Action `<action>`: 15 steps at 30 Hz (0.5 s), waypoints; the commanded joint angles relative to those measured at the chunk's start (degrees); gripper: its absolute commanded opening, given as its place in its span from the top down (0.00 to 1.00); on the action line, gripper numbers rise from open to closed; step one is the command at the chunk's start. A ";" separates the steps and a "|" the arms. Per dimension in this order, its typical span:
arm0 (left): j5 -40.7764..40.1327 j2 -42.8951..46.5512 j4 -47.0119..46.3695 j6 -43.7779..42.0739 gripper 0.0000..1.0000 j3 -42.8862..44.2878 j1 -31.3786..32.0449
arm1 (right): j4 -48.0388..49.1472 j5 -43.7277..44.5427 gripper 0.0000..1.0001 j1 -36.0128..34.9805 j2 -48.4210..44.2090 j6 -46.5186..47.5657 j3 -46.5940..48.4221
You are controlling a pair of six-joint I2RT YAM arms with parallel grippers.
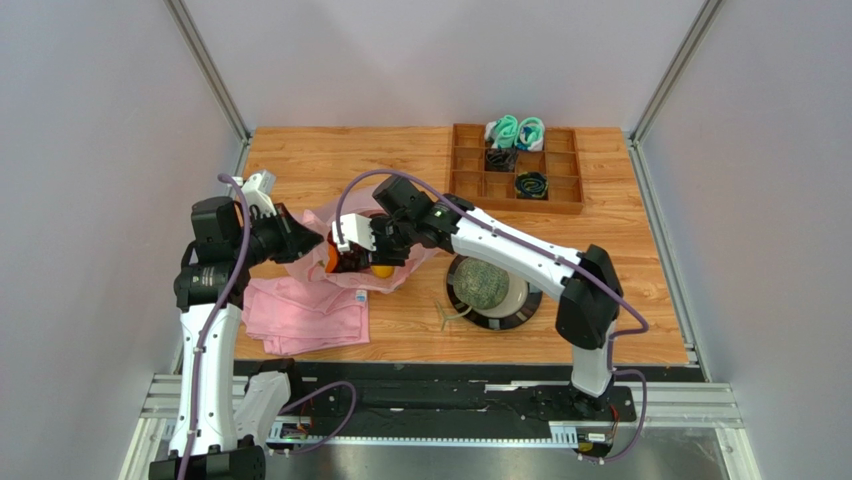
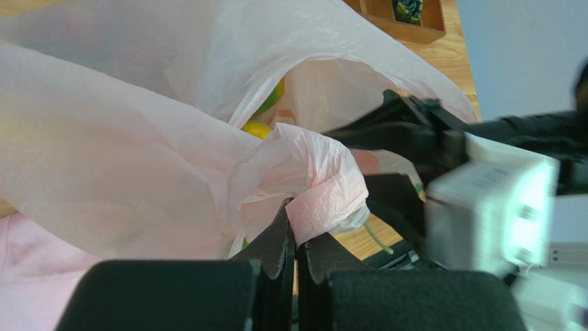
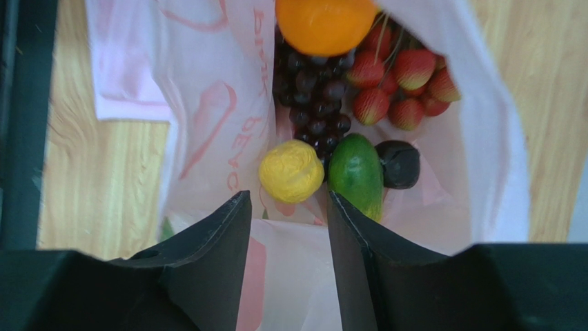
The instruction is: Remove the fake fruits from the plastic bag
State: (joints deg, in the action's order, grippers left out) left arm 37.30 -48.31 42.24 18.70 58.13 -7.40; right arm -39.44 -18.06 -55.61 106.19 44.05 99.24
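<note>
The pink plastic bag (image 1: 400, 262) lies left of centre, its mouth held open. My left gripper (image 1: 303, 243) is shut on a bunched edge of the bag (image 2: 324, 200); its fingertips (image 2: 298, 231) are pressed together. My right gripper (image 3: 288, 200) is open and empty, pointing into the bag's mouth (image 3: 207, 103). Inside lie an orange (image 3: 324, 24), dark purple grapes (image 3: 314, 103), red berries (image 3: 400, 83), a yellow lemon (image 3: 290, 171) just beyond my fingertips, a green fruit (image 3: 355, 172) and a dark piece (image 3: 399, 164). The netted melon (image 1: 487, 283) sits outside in a white dish on a black round base.
A folded pink cloth (image 1: 300, 315) lies at the front left, beside the bag. A wooden compartment tray (image 1: 517, 170) with teal and black items stands at the back right. The black base (image 1: 515, 312) is right of the bag.
</note>
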 commanded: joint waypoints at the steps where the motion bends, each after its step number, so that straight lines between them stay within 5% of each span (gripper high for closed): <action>1: -1.44 1.82 3.46 -1.91 1.00 3.04 -0.51 | -5.98 1.80 0.52 2.43 4.89 8.94 8.31; 11: 0.67 1.38 6.10 -3.49 1.00 4.80 -0.51 | -10.74 6.55 0.54 3.50 17.72 11.05 20.35; 15: 1.46 1.21 5.93 -3.41 1.00 4.10 -0.51 | -13.73 8.74 0.48 3.58 22.12 12.28 24.41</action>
State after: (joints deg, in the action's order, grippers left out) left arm 37.30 -47.13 47.75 16.19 61.04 -7.55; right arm -49.32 -12.29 -51.83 125.21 53.63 118.78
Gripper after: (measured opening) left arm 0.008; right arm 0.487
